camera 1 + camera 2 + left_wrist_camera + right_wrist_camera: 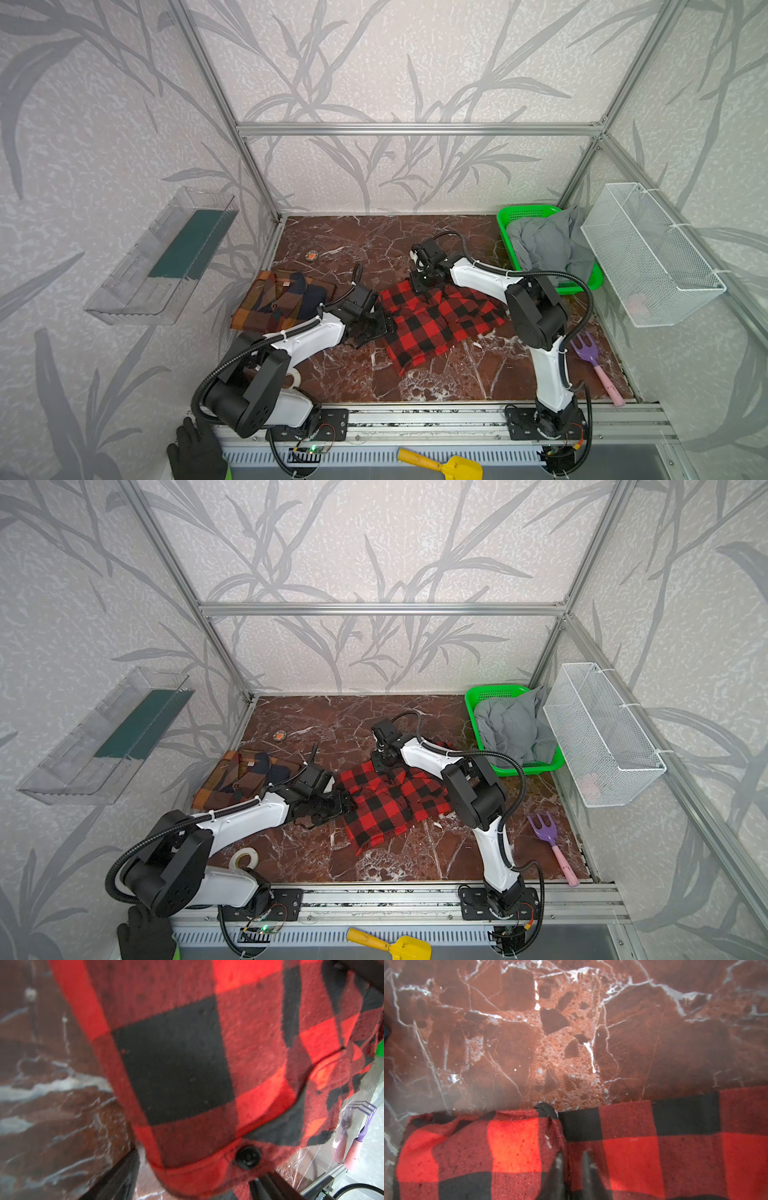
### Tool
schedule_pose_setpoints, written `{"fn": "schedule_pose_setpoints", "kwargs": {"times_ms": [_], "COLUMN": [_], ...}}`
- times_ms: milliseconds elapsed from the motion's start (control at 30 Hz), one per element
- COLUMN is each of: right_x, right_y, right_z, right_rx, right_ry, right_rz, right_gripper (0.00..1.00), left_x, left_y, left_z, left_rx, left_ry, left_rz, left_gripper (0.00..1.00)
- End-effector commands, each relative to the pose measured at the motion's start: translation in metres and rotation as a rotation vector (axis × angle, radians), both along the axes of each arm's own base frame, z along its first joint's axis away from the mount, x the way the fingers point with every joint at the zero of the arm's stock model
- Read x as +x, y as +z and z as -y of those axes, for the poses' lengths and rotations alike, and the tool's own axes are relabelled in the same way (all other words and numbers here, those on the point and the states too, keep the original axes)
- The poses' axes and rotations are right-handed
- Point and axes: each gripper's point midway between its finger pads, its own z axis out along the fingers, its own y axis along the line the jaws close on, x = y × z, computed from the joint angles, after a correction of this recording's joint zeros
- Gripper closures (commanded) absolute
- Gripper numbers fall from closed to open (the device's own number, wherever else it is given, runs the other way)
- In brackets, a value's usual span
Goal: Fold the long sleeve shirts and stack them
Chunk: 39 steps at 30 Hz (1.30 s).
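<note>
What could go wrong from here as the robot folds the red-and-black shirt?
1. The right gripper pinches only a small bit of the red-and-black shirt at its far edge. The cloth may slip out, or only one layer may lift.
2. The left gripper is open at the shirt's left edge, near a button. Grabbing just that corner could bunch the fold.

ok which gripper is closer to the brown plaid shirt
Left. The left gripper sits between the brown plaid shirt and the red-and-black shirt, at the latter's left edge; the right gripper is at its far edge, farther away.
</note>
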Motion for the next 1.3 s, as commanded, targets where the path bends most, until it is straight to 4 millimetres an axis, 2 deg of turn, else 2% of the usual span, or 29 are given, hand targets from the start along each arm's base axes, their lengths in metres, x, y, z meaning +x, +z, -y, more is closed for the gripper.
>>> {"fn": "schedule_pose_setpoints", "kwargs": {"times_ms": [0,167,300,433,500,600,667,767,833,967,1133,1200,1267], "right_x": [0.01,0.006,-0.001,-0.013,-0.022,-0.035,-0.041,-0.045,-0.047,-0.05,-0.05,-0.052,-0.054], "right_y": [0.002,-0.002,0.0,0.024,0.034,0.039,0.039,0.04,0.041,0.042,0.025,0.022,0.027], "right_z": [0.018,0.045,0.051,0.05,0.049,0.05,0.054,0.054,0.047,0.032,0.029,0.027,0.023], "right_rx": [-0.049,-0.06,0.023,0.117,0.166,0.194,0.201,0.223,0.259,0.335,0.335,0.334,0.35], "right_ry": [-0.057,-0.15,-0.17,-0.147,-0.13,-0.116,-0.119,-0.106,-0.076,-0.039,-0.056,-0.061,-0.055], "right_rz": [0.008,-0.029,-0.079,-0.048,-0.045,-0.065,-0.066,-0.058,-0.063,-0.085,-0.112,-0.118,-0.098], "right_gripper": [0.91,0.94,0.89,0.83,0.78,0.72,0.71,0.7,0.7,0.7,0.71,0.72,0.73], "left_x": [-0.03,-0.037,-0.039,-0.034,-0.032,-0.03,-0.031,-0.033,-0.033,-0.022,-0.013,-0.011,-0.01], "left_y": [-0.042,-0.055,-0.056,-0.037,-0.024,-0.008,-0.004,-0.009,-0.013,-0.008,-0.006,-0.004,-0.001], "left_z": [-0.022,-0.024,-0.024,-0.023,-0.024,-0.028,-0.032,-0.036,-0.035,-0.018,-0.01,-0.007,-0.006], "left_rx": [0.107,0.114,0.115,0.099,0.094,0.098,0.101,0.108,0.098,0.006,-0.071,-0.108,-0.146], "left_ry": [0.01,0.012,0.006,-0.017,-0.033,-0.042,-0.035,-0.02,-0.018,-0.027,-0.001,0.006,0.031], "left_rz": [-0.135,-0.171,-0.176,-0.114,-0.065,0.007,0.031,0.035,0.037,0.089,0.161,0.186,0.217], "left_gripper": [0.21,0.34,0.35,0.28,0.22,0.12,0.07,0.01,0.01,0.01,0.01,0.01,0.01]}}
